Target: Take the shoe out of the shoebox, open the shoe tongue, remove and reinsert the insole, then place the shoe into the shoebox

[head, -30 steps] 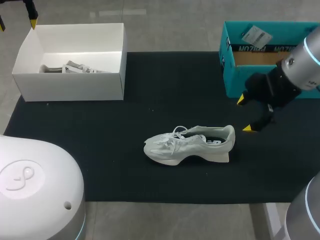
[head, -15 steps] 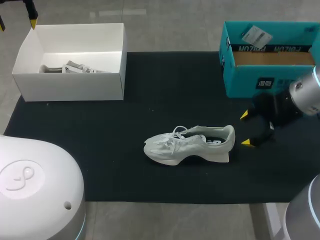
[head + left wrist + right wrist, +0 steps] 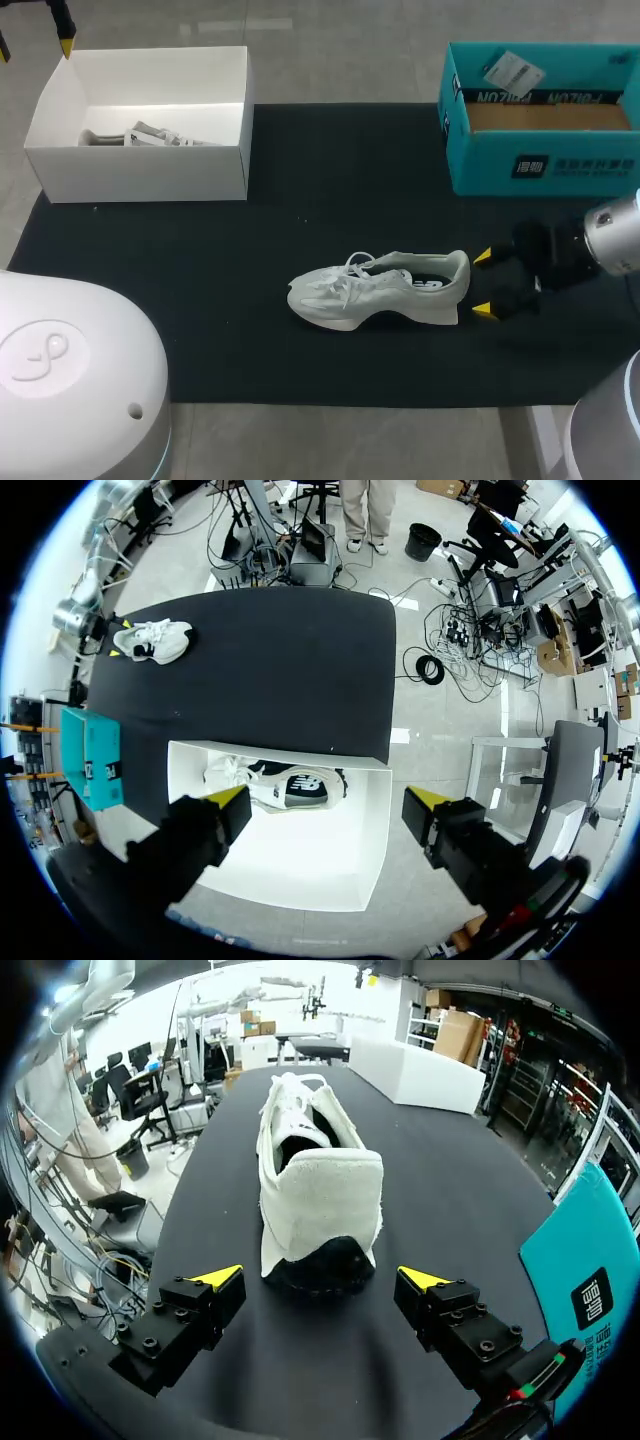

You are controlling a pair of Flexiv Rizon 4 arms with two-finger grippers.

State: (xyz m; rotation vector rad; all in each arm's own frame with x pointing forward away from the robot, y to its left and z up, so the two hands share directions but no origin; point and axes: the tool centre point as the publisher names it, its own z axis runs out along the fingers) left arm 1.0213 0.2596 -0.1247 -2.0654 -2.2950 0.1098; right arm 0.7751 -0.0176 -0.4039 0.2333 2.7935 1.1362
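Observation:
A pale grey-white shoe (image 3: 375, 290) lies on its sole in the middle of the black mat, toe to the left, heel to the right. My right gripper (image 3: 483, 284) sits low just right of the heel, open, one yellow tip on each side of the heel line. In the right wrist view the heel (image 3: 320, 1220) stands just ahead of the open gripper (image 3: 320, 1278), untouched. My left gripper (image 3: 34, 45) hangs open high above the white box (image 3: 140, 170). That box holds a second shoe (image 3: 280, 788), seen below the open left gripper (image 3: 330, 800).
A teal shoebox (image 3: 540, 165) stands open at the back right, with a brown floor and a tag inside. The black mat (image 3: 200, 300) covers the table's middle. The white box stands at the mat's back left corner.
My right gripper has come down and forward from beside the teal shoebox to just behind the shoe's heel, staying open. The shoe and the left arm have not moved.

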